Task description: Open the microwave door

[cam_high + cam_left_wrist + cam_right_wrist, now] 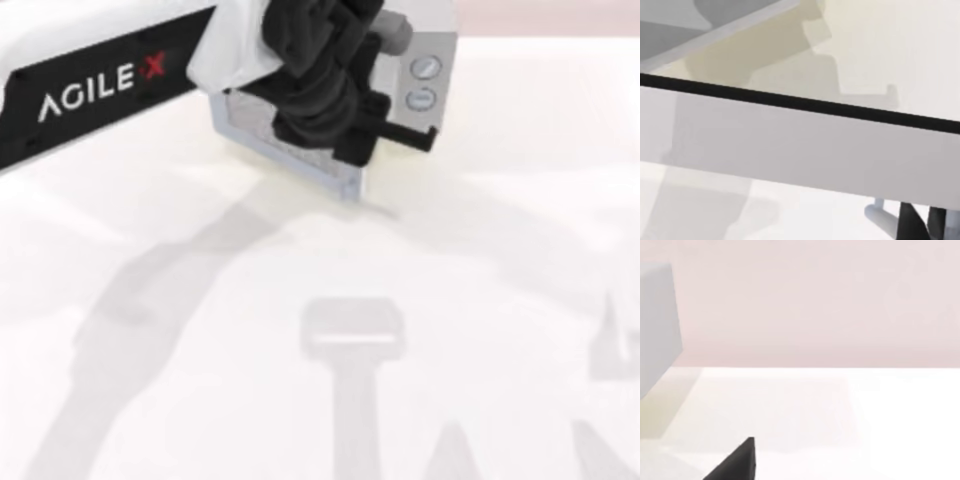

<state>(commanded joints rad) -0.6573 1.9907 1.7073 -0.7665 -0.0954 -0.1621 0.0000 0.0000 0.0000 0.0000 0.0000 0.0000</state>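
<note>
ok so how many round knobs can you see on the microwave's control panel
2. Both sit on the microwave control panel at the top view's upper middle: the upper knob, and the lower knob just below it. The left gripper covers much of the front, so more could be hidden.

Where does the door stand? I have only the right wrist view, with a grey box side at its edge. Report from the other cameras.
Observer: In the top view the microwave door stands partly open. Its free edge is angled out from the microwave, away from the knobs.
Operator: Say where the left gripper is.
Observer: The left gripper is over the door's top edge, near its free end. The right gripper is outside the top view.
Operator: Check the gap from the left wrist view.
Observer: There, the pale yellowish tabletop shows beyond a grey panel edge, likely the door's.
</note>
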